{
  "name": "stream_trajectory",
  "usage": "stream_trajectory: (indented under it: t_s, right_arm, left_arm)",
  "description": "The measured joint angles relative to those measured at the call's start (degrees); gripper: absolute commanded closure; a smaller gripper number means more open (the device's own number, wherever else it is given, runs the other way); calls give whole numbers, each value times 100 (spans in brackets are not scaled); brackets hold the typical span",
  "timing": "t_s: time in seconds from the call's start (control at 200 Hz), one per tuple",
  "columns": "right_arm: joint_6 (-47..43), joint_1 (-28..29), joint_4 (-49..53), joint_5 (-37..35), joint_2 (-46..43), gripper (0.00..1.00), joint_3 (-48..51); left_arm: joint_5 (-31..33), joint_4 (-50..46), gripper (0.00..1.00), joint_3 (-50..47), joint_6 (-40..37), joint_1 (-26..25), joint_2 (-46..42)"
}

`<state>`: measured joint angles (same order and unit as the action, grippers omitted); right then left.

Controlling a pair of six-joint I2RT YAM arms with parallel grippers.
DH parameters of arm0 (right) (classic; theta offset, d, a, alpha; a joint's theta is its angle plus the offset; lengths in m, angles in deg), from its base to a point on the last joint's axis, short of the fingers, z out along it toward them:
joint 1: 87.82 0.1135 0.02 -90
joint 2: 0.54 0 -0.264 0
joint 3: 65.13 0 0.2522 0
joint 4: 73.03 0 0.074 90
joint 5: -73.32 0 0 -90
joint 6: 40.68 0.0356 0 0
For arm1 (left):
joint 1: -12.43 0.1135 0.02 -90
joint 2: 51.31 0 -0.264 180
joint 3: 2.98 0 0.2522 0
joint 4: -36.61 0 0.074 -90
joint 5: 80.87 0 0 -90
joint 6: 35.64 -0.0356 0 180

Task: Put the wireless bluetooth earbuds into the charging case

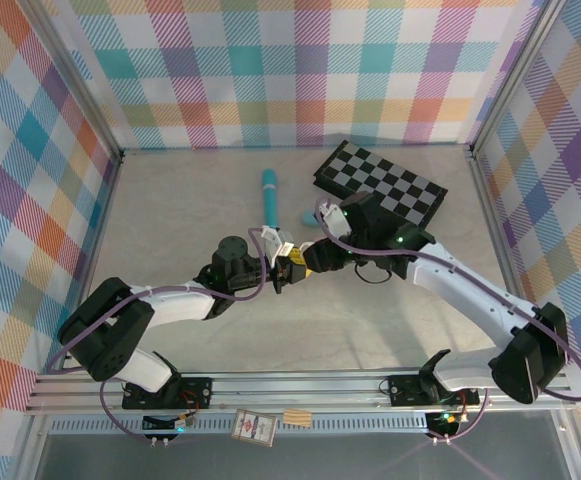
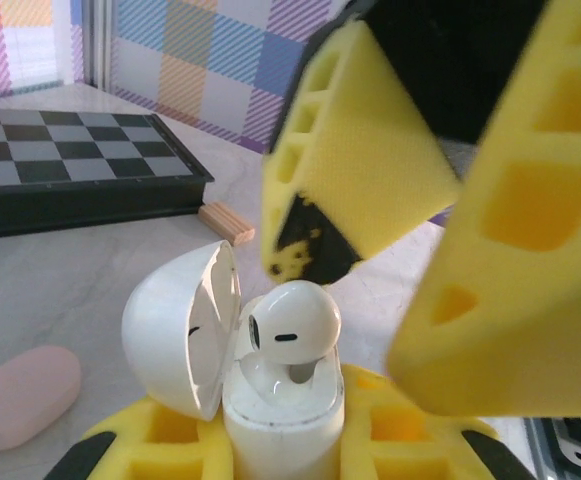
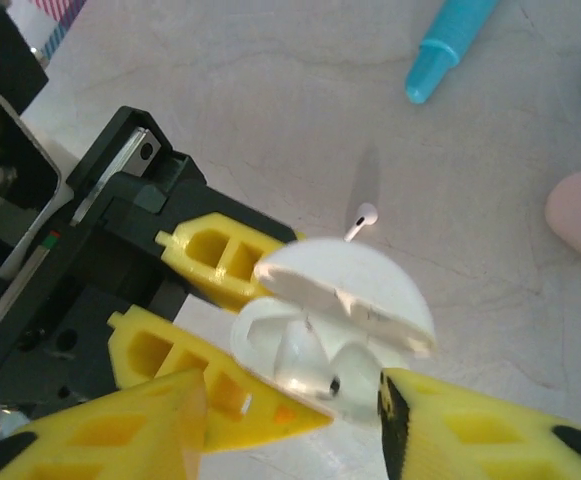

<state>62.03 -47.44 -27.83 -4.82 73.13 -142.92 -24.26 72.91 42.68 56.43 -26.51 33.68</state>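
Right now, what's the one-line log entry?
left claw shut on open case | earbud resting in case | right claw open over it | spare earbud on table

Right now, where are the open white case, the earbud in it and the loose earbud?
open white case [image 2: 175, 332]: left wrist view, raised lid.
earbud in it [image 2: 295, 322]: left wrist view, rounded head.
loose earbud [image 3: 366, 214]: right wrist view, its head.

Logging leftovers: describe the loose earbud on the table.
Right wrist view: find the teal pen at the top. Below it, just past the open white case, a tiny earbud lies on the table. It is white with a stem; the pink case nearby is oval, far bigger.
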Motion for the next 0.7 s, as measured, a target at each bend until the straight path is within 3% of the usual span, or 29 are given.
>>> stream_trajectory:
  t_s: [0.16,0.7]
  right_arm:
    - [199,11,-9,-245,-426,32,146]
    - [511,11,162,-481,59,36,-111]
  left_arm:
    - [2,-20,100,7,-151,0,-74]
    - [39,-70,100,9,-190,2,-254]
